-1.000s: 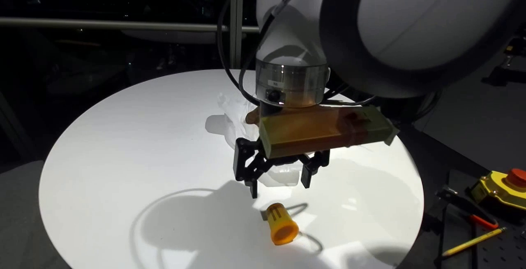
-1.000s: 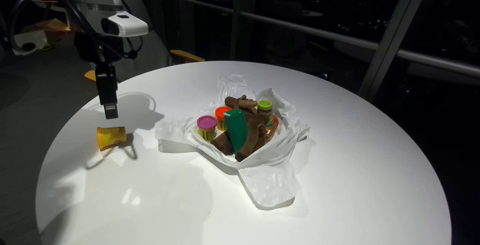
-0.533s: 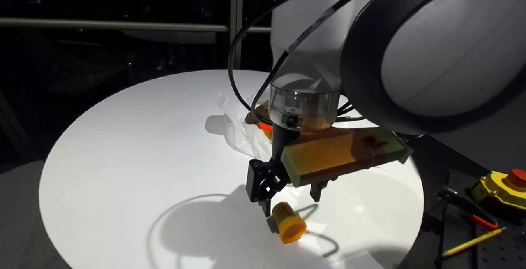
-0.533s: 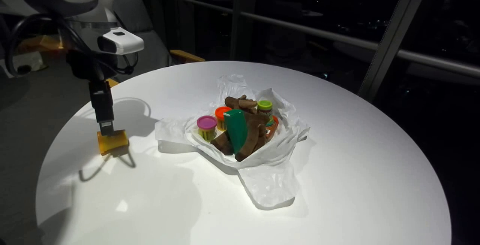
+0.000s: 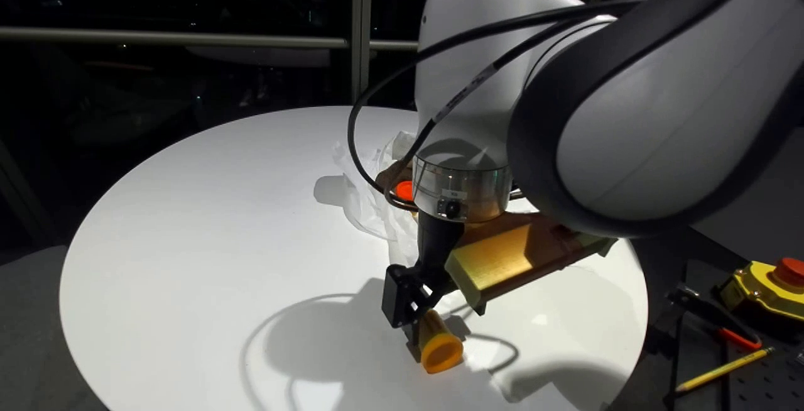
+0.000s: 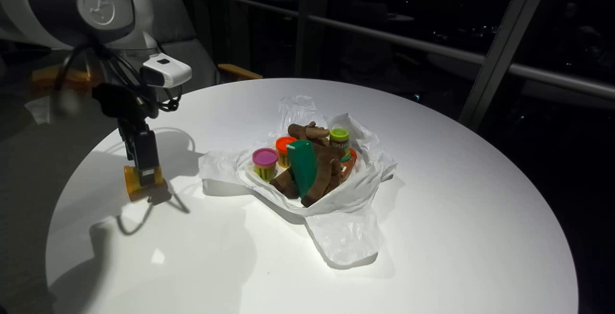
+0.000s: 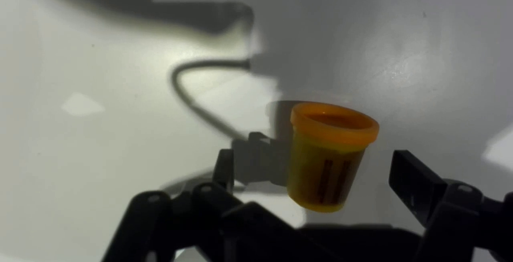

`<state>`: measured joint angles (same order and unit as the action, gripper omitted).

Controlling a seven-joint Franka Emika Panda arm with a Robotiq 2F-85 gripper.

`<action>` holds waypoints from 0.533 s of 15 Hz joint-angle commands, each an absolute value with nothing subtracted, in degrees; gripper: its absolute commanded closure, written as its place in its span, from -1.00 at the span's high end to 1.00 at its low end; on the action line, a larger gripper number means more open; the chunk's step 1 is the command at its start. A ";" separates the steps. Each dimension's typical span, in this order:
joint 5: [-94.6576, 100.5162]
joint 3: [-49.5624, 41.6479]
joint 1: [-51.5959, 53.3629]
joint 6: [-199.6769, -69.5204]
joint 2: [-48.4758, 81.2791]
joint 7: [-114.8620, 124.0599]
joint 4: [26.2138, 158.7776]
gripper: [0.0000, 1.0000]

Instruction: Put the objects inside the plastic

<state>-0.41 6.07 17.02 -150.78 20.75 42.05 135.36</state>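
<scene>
A yellow tub with an orange lid lies on its side on the white table; it shows in both exterior views (image 5: 441,353) (image 6: 133,184) and in the wrist view (image 7: 326,170). My gripper (image 7: 314,168) is open, with one finger on each side of the tub and gaps to both. It is low over the table in both exterior views (image 5: 446,323) (image 6: 148,177). The white plastic bag (image 6: 343,237) lies spread open mid-table, partly hidden by the arm in an exterior view (image 5: 370,207). On it are a purple-lidded tub (image 6: 265,163), a red-lidded tub (image 6: 284,150), a green-lidded tub (image 6: 339,143), a green block (image 6: 301,167) and a brown plush (image 6: 322,187).
The round white table (image 6: 456,227) has its edge close beyond the yellow tub. A dark side bench holds a yellow emergency stop box (image 5: 763,291) and a pencil (image 5: 725,370). A grey chair (image 6: 185,59) stands behind the table.
My gripper has come down from above the yellow tub to around it, still open. The tub has shifted slightly on the table. The bag and its contents have not moved.
</scene>
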 commanded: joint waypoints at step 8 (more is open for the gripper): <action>-7.13 8.25 15.47 -152.69 26.17 27.62 132.33 0.48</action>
